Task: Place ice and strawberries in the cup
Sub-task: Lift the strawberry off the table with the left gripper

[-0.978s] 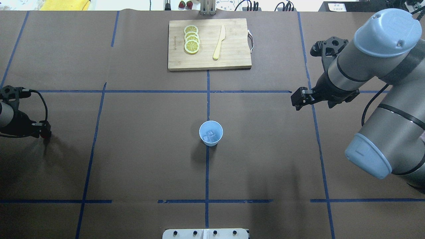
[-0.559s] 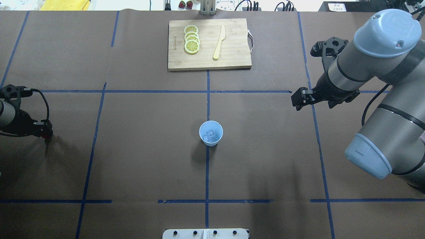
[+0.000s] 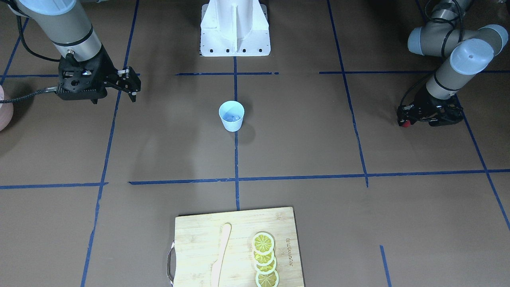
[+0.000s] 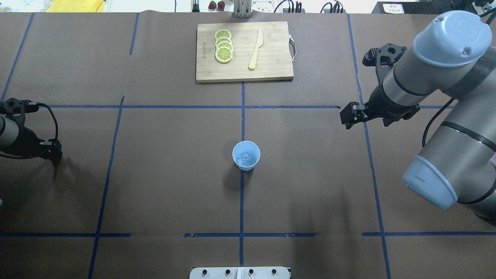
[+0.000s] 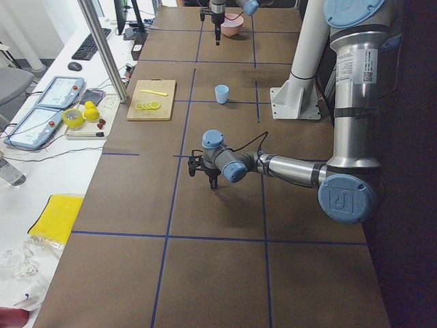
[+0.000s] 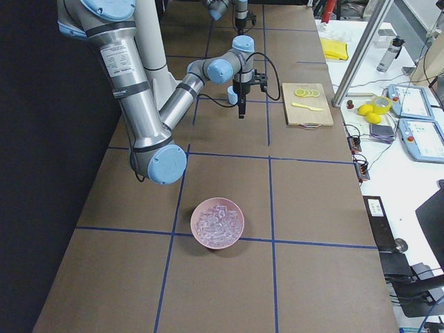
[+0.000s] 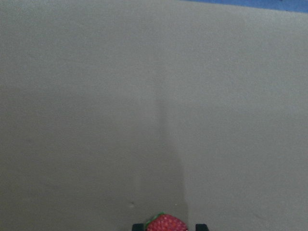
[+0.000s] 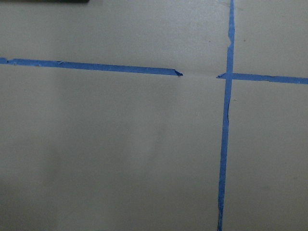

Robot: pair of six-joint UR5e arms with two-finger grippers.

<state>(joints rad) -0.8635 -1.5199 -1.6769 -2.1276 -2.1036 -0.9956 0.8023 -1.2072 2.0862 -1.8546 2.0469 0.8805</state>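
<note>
About to pinch: left gripper (image 4: 54, 152) is part open around the strawberry (image 7: 166, 224), well left of the cup.
Cup (image 4: 246, 155): mid-table, ice (image 4: 245, 158) inside.
Right gripper (image 4: 346, 117): fingers spread, empty.
Next: we judge the strawberry needs carrying over the cup mouth, then releasing.

**Left arm crept up-frame**

In the overhead view we see the left gripper (image 4: 54, 152) sitting slightly higher and further right at the frame's left edge than a second ago. It moved in two small steps. The strawberry (image 7: 166, 224) sits between its part-open fingers, and the gripper's shadow on the table (image 4: 162, 186) shifted too.
</note>
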